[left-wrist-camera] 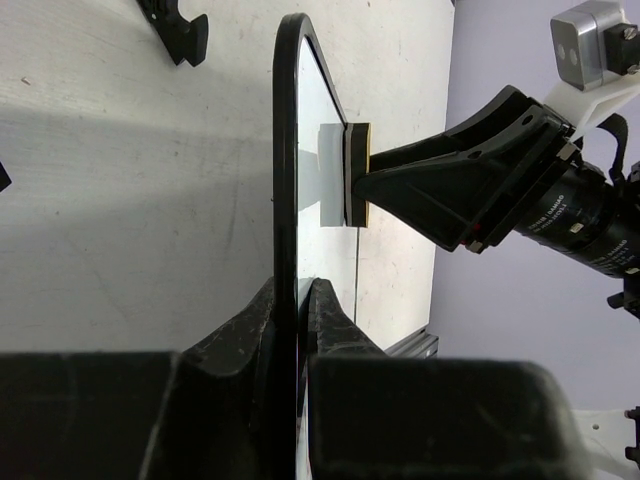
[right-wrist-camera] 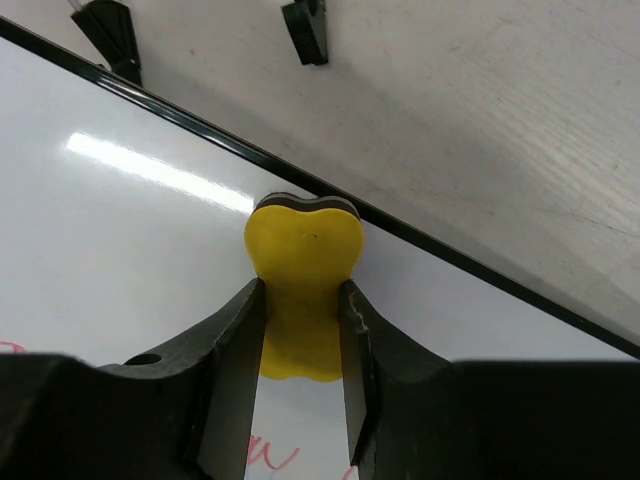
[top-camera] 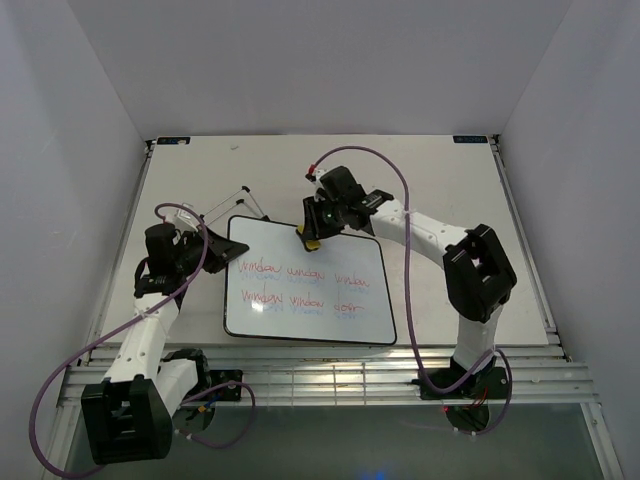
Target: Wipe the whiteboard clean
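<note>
Two red rows point(top-camera: 300, 271) mark the glossy, black-framed whiteboard point(top-camera: 350, 255) at counter point(top-camera: 450, 200) centre; stiff, slick, likely light; left end effector point(left-wrist-camera: 292, 300) pinches its nine-o'clock edge; right end effector point(right-wrist-camera: 300, 325) clamps a yellow foam eraser point(right-wrist-camera: 303, 245) at twelve.

red writing point(top-camera: 303, 285): reads 'window window window / window window door' | whiteboard point(left-wrist-camera: 285, 200): face in view, writing readable | yellow eraser point(right-wrist-camera: 303, 250): wiping face hidden against board

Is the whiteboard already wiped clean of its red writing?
No, two rows of red writing cross the whiteboard, with the eraser at its far edge.
</note>
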